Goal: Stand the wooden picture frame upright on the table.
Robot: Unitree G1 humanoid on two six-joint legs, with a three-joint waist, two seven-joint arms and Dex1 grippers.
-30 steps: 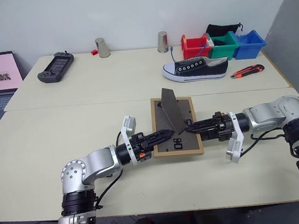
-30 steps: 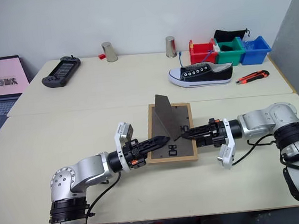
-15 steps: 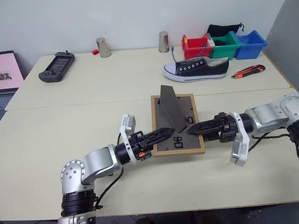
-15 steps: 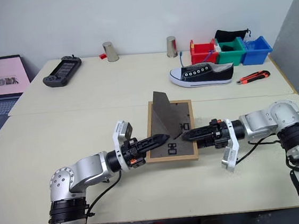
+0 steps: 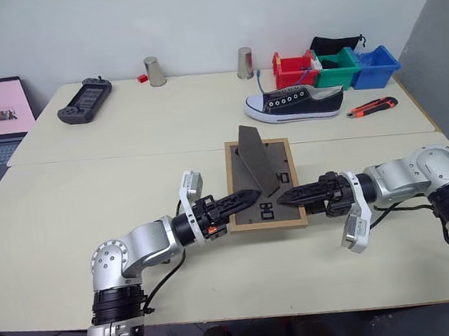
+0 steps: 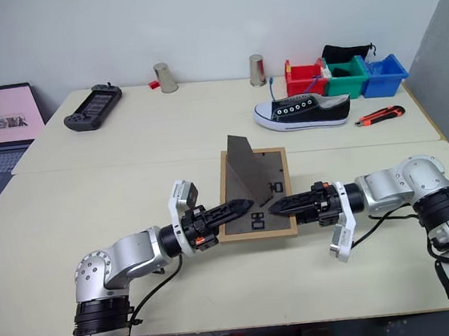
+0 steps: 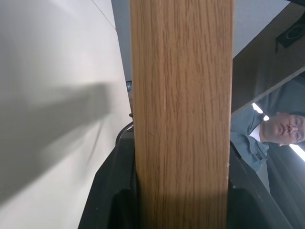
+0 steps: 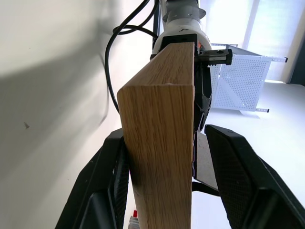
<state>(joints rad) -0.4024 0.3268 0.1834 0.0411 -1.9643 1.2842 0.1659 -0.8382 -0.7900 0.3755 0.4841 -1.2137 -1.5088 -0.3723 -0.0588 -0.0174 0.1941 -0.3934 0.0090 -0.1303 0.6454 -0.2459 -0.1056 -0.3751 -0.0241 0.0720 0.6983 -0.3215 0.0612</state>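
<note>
Wooden picture frame (image 5: 265, 184), small, light-wood-edged with a dark grey-brown back and its stand folded out, is held back-up above the front of the large cream table (image 5: 90, 190). Left gripper (image 5: 253, 194) clamps its left edge; right gripper (image 5: 285, 198) straddles the right edge, one finger standing off the wood.

Cream table (image 5: 91, 198) carries shoe (image 5: 294, 103), bins (image 5: 334, 68).
</note>
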